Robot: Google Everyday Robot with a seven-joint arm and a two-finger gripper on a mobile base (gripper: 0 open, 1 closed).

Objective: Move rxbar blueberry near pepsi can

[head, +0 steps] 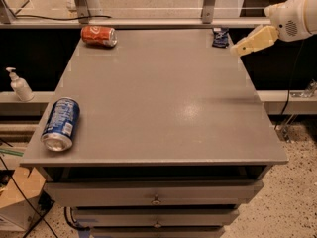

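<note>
The rxbar blueberry [220,37] is a small dark-blue wrapper at the far right corner of the grey table [163,98]. The pepsi can [60,123] lies on its side near the table's front left edge, its silver end toward me. My gripper [246,44] hangs at the right edge of the table, just right of the rxbar and a little nearer, on a white arm [294,16] that comes in from the upper right. It holds nothing that I can see.
A red-orange soda can [99,35] lies on its side at the far left corner. A white pump bottle [20,86] stands on a ledge left of the table. Drawers [156,195] sit below the tabletop. A cardboard box [20,202] is on the floor at left.
</note>
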